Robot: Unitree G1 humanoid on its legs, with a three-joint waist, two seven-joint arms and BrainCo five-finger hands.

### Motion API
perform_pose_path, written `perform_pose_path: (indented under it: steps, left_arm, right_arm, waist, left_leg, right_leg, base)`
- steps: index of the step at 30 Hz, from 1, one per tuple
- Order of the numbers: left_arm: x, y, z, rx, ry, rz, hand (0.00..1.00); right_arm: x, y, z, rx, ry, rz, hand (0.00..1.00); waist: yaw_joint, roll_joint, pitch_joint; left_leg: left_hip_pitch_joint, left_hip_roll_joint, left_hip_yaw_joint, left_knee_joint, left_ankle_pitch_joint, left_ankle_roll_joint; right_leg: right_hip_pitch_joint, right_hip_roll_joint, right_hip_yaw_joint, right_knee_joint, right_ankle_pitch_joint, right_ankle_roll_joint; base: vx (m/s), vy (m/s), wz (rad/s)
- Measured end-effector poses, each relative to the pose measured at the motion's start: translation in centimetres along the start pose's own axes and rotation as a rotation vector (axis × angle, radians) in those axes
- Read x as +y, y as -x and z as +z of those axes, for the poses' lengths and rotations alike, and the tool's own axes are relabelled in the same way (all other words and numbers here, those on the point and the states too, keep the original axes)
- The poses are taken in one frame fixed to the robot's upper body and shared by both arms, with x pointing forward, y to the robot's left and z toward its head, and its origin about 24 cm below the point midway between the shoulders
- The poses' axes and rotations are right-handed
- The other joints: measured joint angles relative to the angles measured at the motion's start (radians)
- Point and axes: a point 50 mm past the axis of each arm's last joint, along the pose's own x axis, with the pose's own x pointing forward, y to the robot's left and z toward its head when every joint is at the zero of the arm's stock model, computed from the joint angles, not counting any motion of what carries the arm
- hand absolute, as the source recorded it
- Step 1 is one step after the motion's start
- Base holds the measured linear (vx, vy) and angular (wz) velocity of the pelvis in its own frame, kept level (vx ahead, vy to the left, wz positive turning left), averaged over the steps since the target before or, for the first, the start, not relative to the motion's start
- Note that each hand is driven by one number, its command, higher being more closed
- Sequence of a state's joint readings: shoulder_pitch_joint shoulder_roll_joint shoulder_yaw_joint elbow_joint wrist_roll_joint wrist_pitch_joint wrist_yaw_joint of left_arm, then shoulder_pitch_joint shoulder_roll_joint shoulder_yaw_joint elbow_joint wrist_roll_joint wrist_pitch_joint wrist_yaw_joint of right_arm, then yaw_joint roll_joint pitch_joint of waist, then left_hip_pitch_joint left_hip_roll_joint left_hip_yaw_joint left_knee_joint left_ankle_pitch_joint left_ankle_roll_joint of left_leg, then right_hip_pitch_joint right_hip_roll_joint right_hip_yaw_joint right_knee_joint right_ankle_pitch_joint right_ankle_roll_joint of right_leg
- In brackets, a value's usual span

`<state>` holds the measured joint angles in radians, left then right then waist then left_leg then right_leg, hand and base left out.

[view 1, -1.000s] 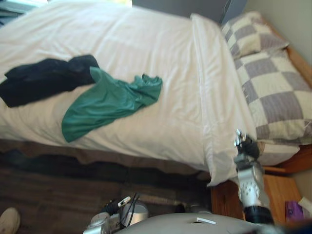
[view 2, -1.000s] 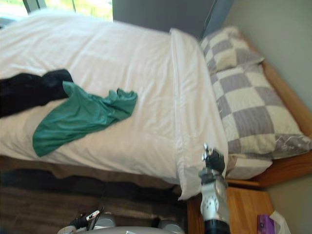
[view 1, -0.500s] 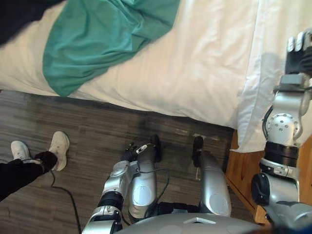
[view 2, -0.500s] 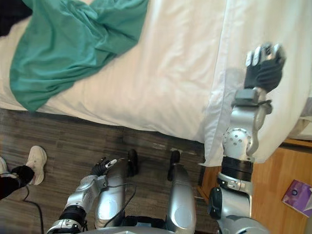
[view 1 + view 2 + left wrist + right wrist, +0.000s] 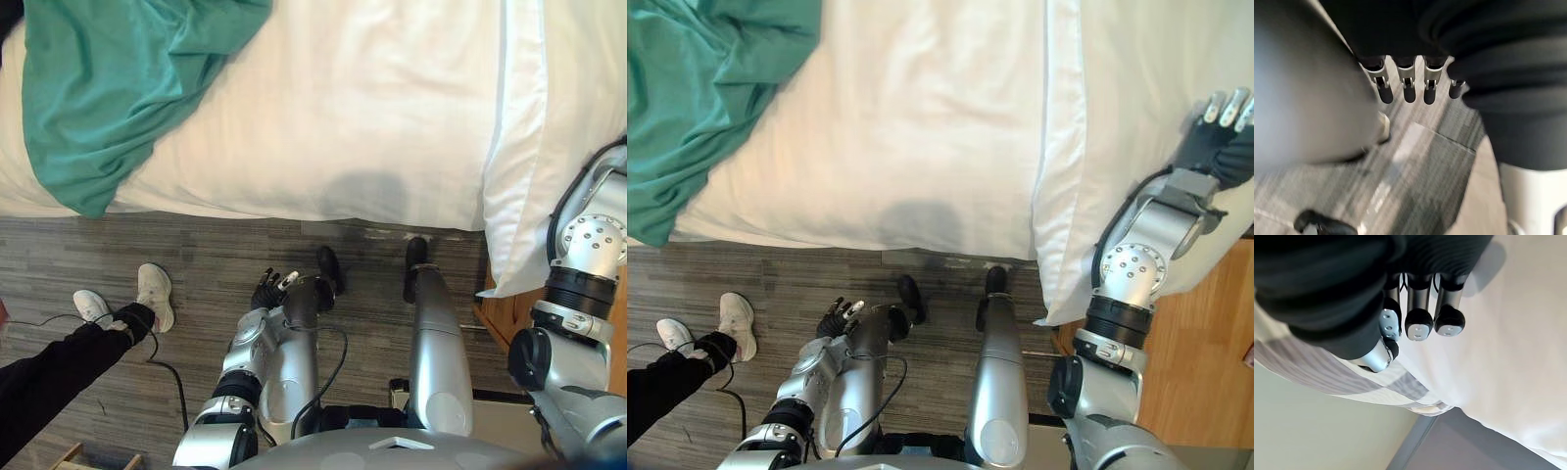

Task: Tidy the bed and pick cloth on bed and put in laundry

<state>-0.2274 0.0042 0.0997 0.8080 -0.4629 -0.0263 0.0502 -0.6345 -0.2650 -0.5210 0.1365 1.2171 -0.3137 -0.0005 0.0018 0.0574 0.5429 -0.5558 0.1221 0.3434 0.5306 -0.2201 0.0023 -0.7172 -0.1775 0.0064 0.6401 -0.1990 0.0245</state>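
A green cloth lies crumpled on the white bed, at its near left edge. My right hand is stretched out over the folded-back white duvet at the right. Its fingers are bent and hold nothing. My left hand hangs low beside the bed, above the floor, well apart from the green cloth. It is relaxed, its fingers are straight, and it is empty.
A person's legs in dark trousers and white shoes stand on the dark wood floor at the lower left. A wooden nightstand is at the right, by the bed corner. A checked pillow lies past my right hand.
The camera has tipped down towards the bed's near edge and the floor. My right hand has reached farther over the folded duvet. The person's feet have come closer.
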Motion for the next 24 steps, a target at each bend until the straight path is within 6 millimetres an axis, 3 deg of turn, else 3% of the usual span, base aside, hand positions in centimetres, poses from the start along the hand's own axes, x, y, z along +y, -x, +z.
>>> perform_pose_path:
  steps: [4,7,9,10,11,12,14,17,21,24]
  left_arm:
    - [-1.8,0.0,-0.5,0.003,0.084,-0.032,0.00]
    - [-1.3,0.1,-1.4,0.035,0.118,-0.003,0.00]
    - [-0.2,0.4,-1.9,0.040,0.143,0.033,0.00]
    - [-0.1,0.4,-2.0,0.041,0.148,0.034,0.00]
    - [0.1,0.5,-2.1,0.040,0.166,0.042,0.00]
    - [0.4,0.6,-2.3,0.044,0.183,0.046,0.00]
    - [0.6,0.8,-2.6,0.050,0.188,0.045,0.00]
    - [0.8,0.9,-2.9,0.057,0.194,0.041,0.00]
    - [2.7,1.9,-5.1,0.136,0.194,0.103,0.00]
    - [4.5,3.2,-7.0,0.191,0.166,0.158,0.00]
  right_arm:
    - [-2.2,1.6,-0.8,0.008,-0.043,-0.038,1.00]
    - [-6.2,5.3,-1.0,0.046,0.006,-0.153,1.00]
    - [-12.0,10.8,-0.6,0.128,0.090,-0.421,1.00]
    - [-13.5,12.3,0.0,0.148,0.121,-0.491,1.00]
    - [-15.5,15.6,0.4,0.191,0.152,-0.617,0.00]
    - [-16.9,18.8,1.1,0.231,0.184,-0.721,0.00]
    - [-17.9,22.2,3.0,0.293,0.293,-0.805,0.00]
    - [-18.3,24.7,5.0,0.446,0.510,-0.800,0.00]
    - [-18.7,28.0,5.0,0.713,0.714,-0.741,0.00]
    - [-18.7,31.9,4.9,0.992,0.922,-0.676,0.00]
  waist:
    - [-0.016,-0.002,-0.001]
    - [-0.029,-0.010,-0.008]
    - [-0.045,-0.011,-0.036]
    - [-0.045,-0.009,-0.038]
    - [-0.048,-0.006,-0.038]
    - [-0.062,-0.002,-0.039]
    - [-0.075,0.009,-0.046]
    - [-0.082,0.006,-0.078]
    - [-0.070,-0.012,-0.162]
    - [-0.058,-0.019,-0.243]
  left_leg:
    - [0.039,0.001,0.030,-0.029,0.000,0.000]
    - [0.113,0.003,0.061,-0.062,0.000,-0.001]
    - [0.133,0.007,0.086,-0.078,-0.005,-0.006]
    - [0.141,0.008,0.093,-0.079,-0.007,-0.007]
    - [0.162,0.009,0.113,-0.090,-0.010,-0.007]
    - [0.189,0.011,0.122,-0.096,-0.014,-0.008]
    - [0.238,0.016,0.134,-0.108,-0.018,-0.010]
    - [0.308,0.026,0.144,-0.128,-0.028,-0.015]
    - [0.402,0.026,0.158,-0.192,-0.024,-0.022]
    - [0.470,0.025,0.156,-0.254,-0.010,-0.036]
  right_leg:
    - [0.035,0.004,0.007,-0.046,0.009,0.000]
    - [0.097,0.019,0.023,-0.082,0.021,0.000]
    - [0.105,0.026,0.038,-0.101,0.029,-0.002]
    - [0.109,0.030,0.044,-0.103,0.030,-0.002]
    - [0.117,0.035,0.061,-0.104,0.031,-0.002]
    - [0.137,0.037,0.066,-0.111,0.033,0.000]
    - [0.183,0.042,0.067,-0.127,0.035,0.002]
    - [0.257,0.054,0.067,-0.162,0.039,0.005]
    - [0.356,0.064,0.058,-0.232,0.046,0.013]
    - [0.434,0.064,0.016,-0.300,0.064,0.030]
  base:
    - [-0.05,0.042,-0.15]
    - [-0.05,0.036,-0.33]
    - [-0.03,0.017,-0.28]
    - [-0.01,0.003,-0.38]
    - [-0.01,-0.002,-0.44]
    - [0.00,-0.002,-0.40]
    - [0.04,-0.011,-0.28]
    - [0.05,-0.016,-0.20]
    - [0.13,-0.014,-0.09]
    - [0.16,0.003,0.03]
